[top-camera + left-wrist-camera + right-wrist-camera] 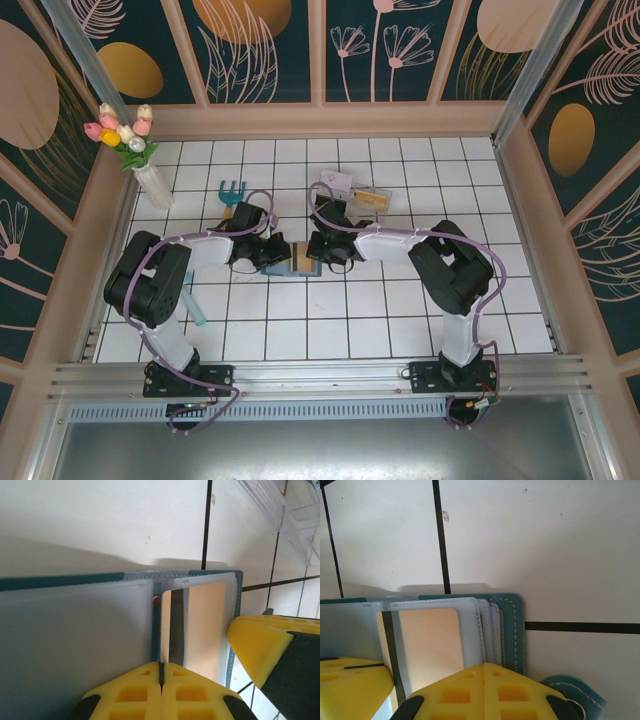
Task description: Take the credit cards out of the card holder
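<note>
Gold credit card (205, 625) inside clear sleeve, long side pointing away; left and right grippers each squeezed together on card holder (512, 625).

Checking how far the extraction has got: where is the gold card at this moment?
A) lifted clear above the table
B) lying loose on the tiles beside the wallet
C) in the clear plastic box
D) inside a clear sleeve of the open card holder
D: in the right wrist view the gold card sits behind a clear stitched sleeve of the open card holder, with the sleeve's edges reaching past the card.
</note>
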